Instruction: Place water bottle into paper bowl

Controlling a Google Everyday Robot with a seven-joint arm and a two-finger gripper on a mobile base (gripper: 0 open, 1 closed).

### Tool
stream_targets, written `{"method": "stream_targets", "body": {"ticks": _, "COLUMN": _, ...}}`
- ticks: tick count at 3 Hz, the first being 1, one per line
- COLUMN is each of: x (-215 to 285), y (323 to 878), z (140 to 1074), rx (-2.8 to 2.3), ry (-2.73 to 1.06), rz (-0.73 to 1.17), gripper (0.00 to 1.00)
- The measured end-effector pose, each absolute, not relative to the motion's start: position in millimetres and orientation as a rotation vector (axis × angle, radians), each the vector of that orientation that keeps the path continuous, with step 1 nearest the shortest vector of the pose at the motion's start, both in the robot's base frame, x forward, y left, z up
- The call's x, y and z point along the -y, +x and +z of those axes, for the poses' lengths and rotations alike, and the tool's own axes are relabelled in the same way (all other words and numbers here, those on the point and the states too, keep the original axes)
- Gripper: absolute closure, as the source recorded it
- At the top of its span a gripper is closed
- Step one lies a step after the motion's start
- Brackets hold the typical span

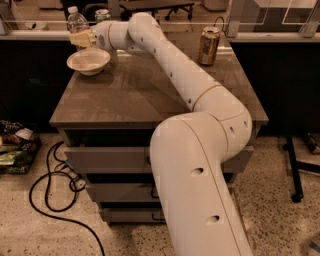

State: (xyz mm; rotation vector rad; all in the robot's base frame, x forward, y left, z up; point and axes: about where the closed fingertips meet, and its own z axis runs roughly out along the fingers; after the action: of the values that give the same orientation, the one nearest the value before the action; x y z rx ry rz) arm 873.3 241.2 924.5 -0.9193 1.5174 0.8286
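I've got the gripper [81, 39] clamped on the lower body of the water bottle [75, 19], upright just behind the far rim of the paper bowl [89, 61], so that lifting it over and lowering it slightly nearer should seat it inside.

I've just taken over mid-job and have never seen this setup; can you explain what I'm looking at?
One camera looks down over the robot's white arm, the big shape in front. It reaches across a brown table on drawers. At its far end the tool is closed on a clear water bottle, held upright just behind a paper bowl, which is empty. A brown can stands near the table's far right corner; a green can sits behind the arm. Cables lie on the floor at the picture's left.
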Motion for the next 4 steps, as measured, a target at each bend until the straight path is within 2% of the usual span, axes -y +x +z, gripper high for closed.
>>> {"method": "stream_targets", "body": {"ticks": 3, "x": -228.6, "y": 869.8, "z": 911.1, "rx": -1.404, "ry": -0.809, "rz": 0.814, "gripper": 1.0}}
{"method": "stream_targets", "body": {"ticks": 4, "x": -228.7, "y": 869.7, "z": 913.0, "rx": -1.404, "ry": -0.809, "rz": 0.814, "gripper": 0.84}}
